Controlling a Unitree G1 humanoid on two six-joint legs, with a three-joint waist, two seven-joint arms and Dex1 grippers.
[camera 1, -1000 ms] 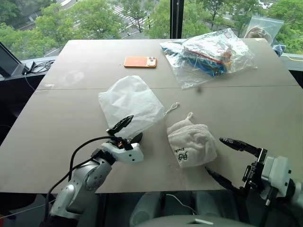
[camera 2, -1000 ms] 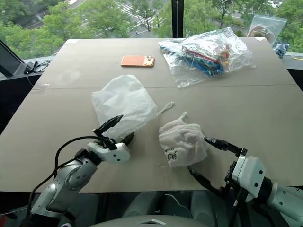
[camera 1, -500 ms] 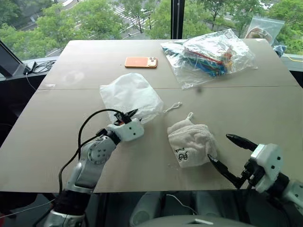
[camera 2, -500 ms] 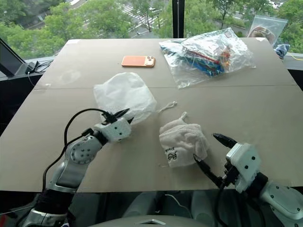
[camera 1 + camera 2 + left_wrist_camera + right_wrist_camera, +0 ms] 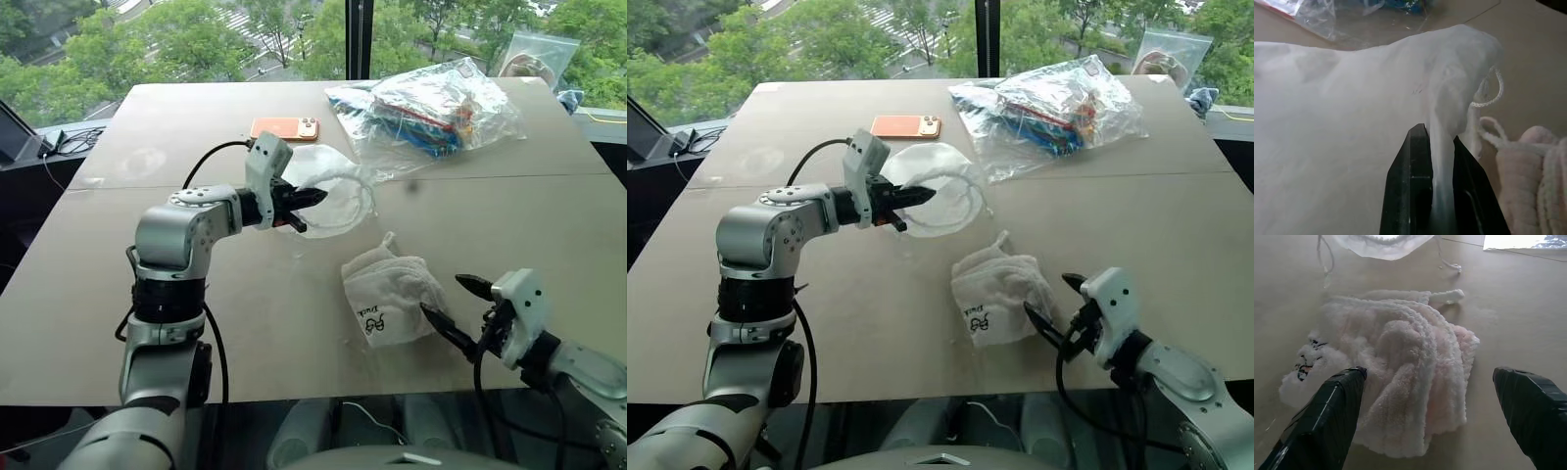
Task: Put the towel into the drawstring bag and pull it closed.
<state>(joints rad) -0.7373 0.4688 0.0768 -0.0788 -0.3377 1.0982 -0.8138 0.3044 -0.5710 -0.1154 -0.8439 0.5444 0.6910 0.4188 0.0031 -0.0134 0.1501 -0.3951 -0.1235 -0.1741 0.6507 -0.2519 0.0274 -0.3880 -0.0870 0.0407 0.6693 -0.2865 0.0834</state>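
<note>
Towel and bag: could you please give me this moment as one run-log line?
left hand: shut on bag, lifted | right hand: open beside towel | towel: on table, outside bag

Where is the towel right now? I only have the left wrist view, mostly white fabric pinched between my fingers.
Observer: The towel lies on the table, just ahead of the right gripper.
Operator: Is that gripper ready to take it?
Observer: Its fingers are spread wide, one on either side of the towel's near edge, not touching it.
Operator: And my bag?
Observer: The left gripper is shut on the drawstring bag, holding its edge raised off the table, mouth facing the towel.
</note>
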